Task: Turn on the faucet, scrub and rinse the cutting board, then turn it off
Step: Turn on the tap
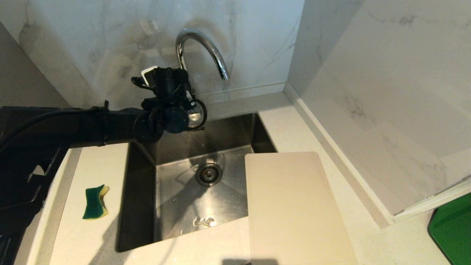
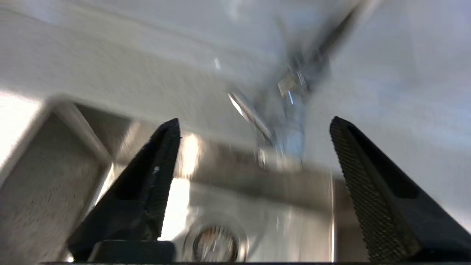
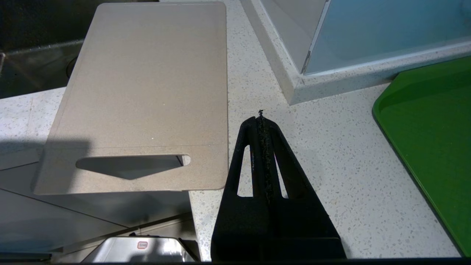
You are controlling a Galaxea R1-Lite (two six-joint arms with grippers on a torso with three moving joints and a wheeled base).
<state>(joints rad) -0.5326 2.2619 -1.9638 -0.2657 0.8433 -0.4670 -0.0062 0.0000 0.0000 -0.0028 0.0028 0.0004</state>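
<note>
From the head, we reach our left tool (image 1: pixel 191 110) toward the faucet (image 1: pixel 206 48); no water runs, and the cutting board (image 1: pixel 294 206) lies dry-looking on the counter (image 1: pixel 92 165) beside the sink (image 1: pixel 140 206). At the left wrist, its fingers (image 2: pixel 162 176) stand apart, gripping nothing. At the right wrist, our right tool (image 3: pixel 262 121) is pressed together. Everything remains ahead.

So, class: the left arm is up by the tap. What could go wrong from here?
1. The left tool stands open by the faucet, whose side lever looks thin, so it might slip off or miss it.
2. The cutting board juts over the sink edge; a bump could tip it in.
3. The sponge lies on the counter left of the sink, under that arm; a low sweep might knock it.
</note>
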